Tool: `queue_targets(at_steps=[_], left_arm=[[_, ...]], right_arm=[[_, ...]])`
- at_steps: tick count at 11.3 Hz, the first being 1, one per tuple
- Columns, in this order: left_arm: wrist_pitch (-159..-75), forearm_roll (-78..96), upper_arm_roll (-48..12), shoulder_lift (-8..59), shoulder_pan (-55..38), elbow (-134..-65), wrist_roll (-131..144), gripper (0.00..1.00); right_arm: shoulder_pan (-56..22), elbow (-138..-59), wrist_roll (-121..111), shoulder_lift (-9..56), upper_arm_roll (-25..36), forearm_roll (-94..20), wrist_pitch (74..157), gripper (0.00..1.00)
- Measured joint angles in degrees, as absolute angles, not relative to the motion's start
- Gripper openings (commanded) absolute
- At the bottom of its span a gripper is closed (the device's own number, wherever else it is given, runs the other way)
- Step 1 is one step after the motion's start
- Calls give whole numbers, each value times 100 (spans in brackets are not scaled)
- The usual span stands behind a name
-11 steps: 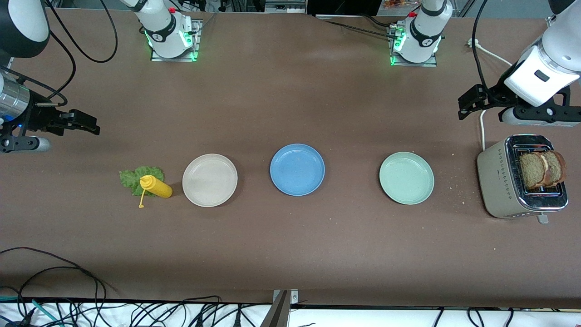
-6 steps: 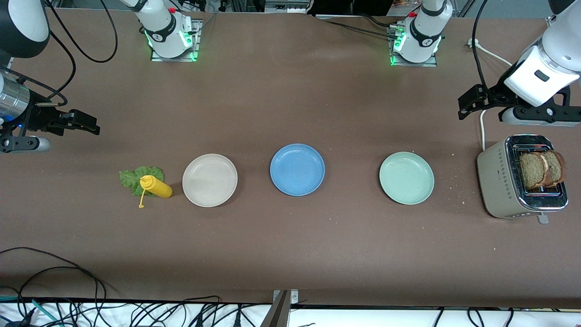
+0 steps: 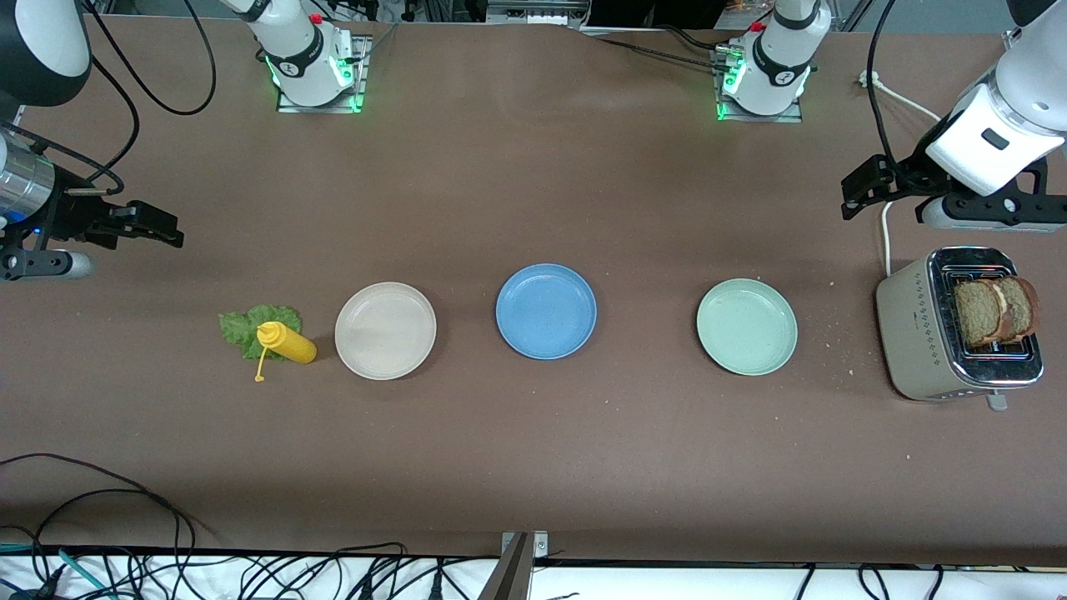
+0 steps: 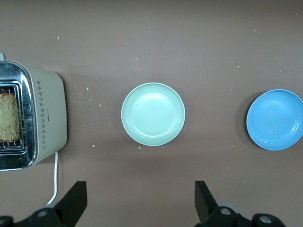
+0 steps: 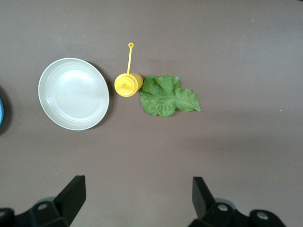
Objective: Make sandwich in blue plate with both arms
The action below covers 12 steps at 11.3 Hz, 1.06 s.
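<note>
Nothing assembled yet, both arms parked high at their own ends of the worktop [image 3: 533,467].

The blue plate [image 3: 546,311] sat bare in the middle, between the cream-white plate [image 3: 385,330] and the pale green plate [image 3: 747,327]. The two bread slices [image 3: 996,311] stood in the toaster [image 3: 921,333] at the left arm's end. The lettuce leaf [image 3: 242,325] lay flat at the right arm's end with a yellow squeeze bottle [image 3: 286,342] just beside it, touching or overlapping its edge. The left pincer [image 4: 141,201] hung over bare worktop near the toaster, fingers spread wide, holding nothing. The right pincer [image 5: 138,198] hung over bare worktop near the lettuce, also spread and holding nothing.
</note>
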State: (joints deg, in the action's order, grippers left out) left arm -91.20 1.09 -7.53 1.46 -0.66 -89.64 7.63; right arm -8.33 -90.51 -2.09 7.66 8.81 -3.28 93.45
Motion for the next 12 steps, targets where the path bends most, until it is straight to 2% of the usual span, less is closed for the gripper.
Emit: queue_targets(at_steps=[12], left_arm=[[-9114,109,-751,150,0,-8964,763,100]], right_arm=[[-840,-9050,-209,765,856,-328,9345,100]])
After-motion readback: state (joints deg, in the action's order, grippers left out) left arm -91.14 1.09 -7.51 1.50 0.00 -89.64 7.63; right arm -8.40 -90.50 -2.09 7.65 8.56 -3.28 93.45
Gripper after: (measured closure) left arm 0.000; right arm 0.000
